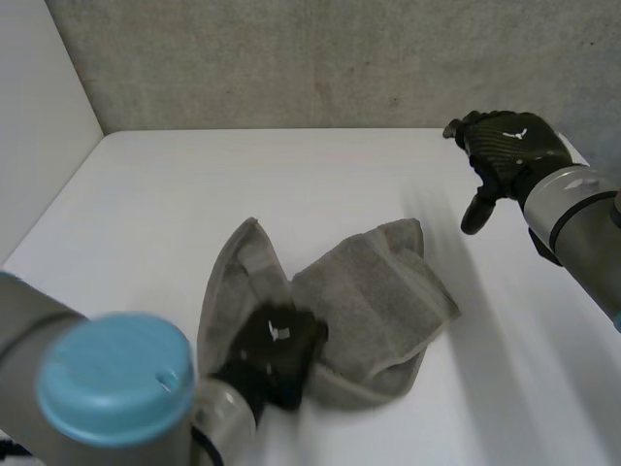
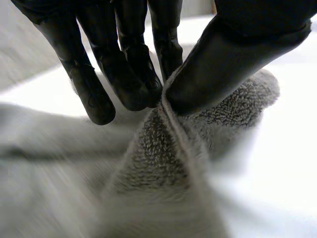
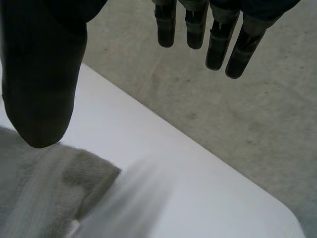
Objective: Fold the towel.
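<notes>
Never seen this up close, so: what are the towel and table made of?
Towel: looks like grey terry cloth, matte; looped pile shows where the left hand pinches it. Table: smooth, white, no visible grain; perhaps laminate or painted board, the look leaves it open.

A white worktop (image 1: pixel 320 175) with a plain, smooth surface spreads wide. Along the worktop's far edge rises a grey, speckled wall (image 1: pixel 320 58), rough like concrete. At the worktop's left edge stands a plain white side panel (image 1: pixel 39 116), meeting the grey wall at the worktop's far left corner
</notes>
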Available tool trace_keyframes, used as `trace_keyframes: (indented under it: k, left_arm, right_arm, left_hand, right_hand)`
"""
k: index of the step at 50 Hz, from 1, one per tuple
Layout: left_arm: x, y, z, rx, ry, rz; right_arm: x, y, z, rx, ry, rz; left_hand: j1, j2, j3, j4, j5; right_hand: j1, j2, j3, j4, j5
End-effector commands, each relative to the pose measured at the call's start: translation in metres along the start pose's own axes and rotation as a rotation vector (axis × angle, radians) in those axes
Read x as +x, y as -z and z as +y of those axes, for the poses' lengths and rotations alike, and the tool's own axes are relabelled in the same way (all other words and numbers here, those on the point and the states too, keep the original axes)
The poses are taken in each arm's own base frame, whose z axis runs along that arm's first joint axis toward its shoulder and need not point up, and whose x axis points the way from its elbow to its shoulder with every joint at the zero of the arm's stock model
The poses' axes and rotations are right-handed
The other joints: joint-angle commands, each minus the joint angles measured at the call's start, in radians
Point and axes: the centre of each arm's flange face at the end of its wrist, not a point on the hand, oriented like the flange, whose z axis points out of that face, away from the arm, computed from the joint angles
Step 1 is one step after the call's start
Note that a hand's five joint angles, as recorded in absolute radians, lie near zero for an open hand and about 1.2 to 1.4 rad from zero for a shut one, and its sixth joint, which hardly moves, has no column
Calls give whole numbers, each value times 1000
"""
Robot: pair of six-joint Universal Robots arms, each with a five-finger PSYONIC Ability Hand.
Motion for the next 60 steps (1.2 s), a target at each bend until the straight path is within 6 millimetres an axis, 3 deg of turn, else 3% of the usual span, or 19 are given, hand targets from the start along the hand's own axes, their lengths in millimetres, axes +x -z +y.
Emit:
trace_keyframes:
  k: [1, 3, 11, 20, 25, 37, 43, 44, 45, 47, 48, 53, 55, 56, 58, 59, 60]
  left_arm:
    - [-48, -9, -54, 161, 44, -138]
    - [-66, -13, -66, 197, 56, -185]
    - [-80, -18, -81, 239, 67, -223]
    - [-89, -21, -81, 236, 78, -246]
    - [-92, -21, -80, 234, 81, -253]
    - [-102, -23, -79, 231, 104, -281]
    - [-102, -23, -75, 221, 121, -279]
    - [-102, -23, -75, 219, 121, -279]
    - [-102, -23, -75, 219, 121, -279]
    - [-103, -23, -76, 222, 124, -280]
    - [-103, -23, -76, 223, 124, -280]
    - [-107, -24, -88, 262, 123, -285]
    - [-113, -26, -110, 331, 112, -284]
    - [-113, -26, -110, 331, 112, -284]
    - [-124, -39, -134, 405, 103, -281]
    - [-124, -39, -134, 406, 103, -281]
    - [-131, -50, -146, 440, 95, -284]
  right_arm:
    - [-18, 10, 10, -93, -5, -183]
    - [-29, 20, 18, -187, -6, -307]
    - [-42, 36, 27, -311, -31, -465]
    - [-57, 24, 44, -305, -126, -473]
    - [-68, 15, 57, -280, -196, -468]
    - [-86, 11, 76, -305, -188, -476]
    - [-89, 1, 85, -259, -207, -435]
    - [-89, -1, 87, -252, -216, -431]
    - [-89, -1, 87, -252, -217, -431]
    - [-89, -2, 86, -240, -223, -431]
    - [-89, -2, 86, -240, -223, -431]
    - [-80, -7, 63, -158, -224, -421]
    - [-70, -15, 27, -37, -232, -402]
    - [-70, -15, 27, -36, -232, -402]
    - [-55, -31, -17, 133, -237, -366]
    - [-54, -31, -17, 134, -237, -366]
    - [-42, -42, -43, 249, -223, -334]
  left_hand:
    - [94, 93, 60, 41, 74]
    - [94, 93, 60, 41, 74]
    - [94, 93, 60, 41, 74]
    - [94, 93, 60, 41, 74]
    - [94, 93, 60, 41, 74]
    - [94, 93, 60, 41, 74]
    - [94, 93, 60, 41, 74]
    - [94, 93, 60, 41, 74]
    - [94, 93, 60, 41, 74]
    - [94, 93, 60, 41, 74]
    - [94, 93, 60, 41, 74]
    - [94, 93, 60, 41, 74]
    - [94, 93, 60, 41, 74]
    - [94, 93, 60, 41, 74]
    - [94, 93, 60, 41, 74]
    - [94, 93, 60, 41, 74]
    - [94, 93, 60, 41, 74]
  right_hand:
    - [-53, -72, -71, -94, -64]
    - [-53, -72, -71, -94, -64]
    - [-52, -71, -70, -93, -63]
    - [-19, -39, -37, -60, -30]
    - [174, 155, 156, 133, 163]
    - [271, 252, 253, 231, 260]
    - [594, 575, 576, 554, 583]
    - [774, 755, 756, 734, 763]
    - [776, 757, 758, 736, 765]
    - [1167, 1148, 1149, 1126, 1156]
    - [1169, 1149, 1151, 1128, 1157]
    - [1169, 1149, 1151, 1128, 1157]
    - [1169, 1149, 1151, 1128, 1157]
    - [1169, 1149, 1151, 1128, 1157]
    - [1169, 1149, 1151, 1128, 1157]
    - [1169, 1149, 1151, 1128, 1157]
    - [1169, 1149, 1151, 1128, 1157]
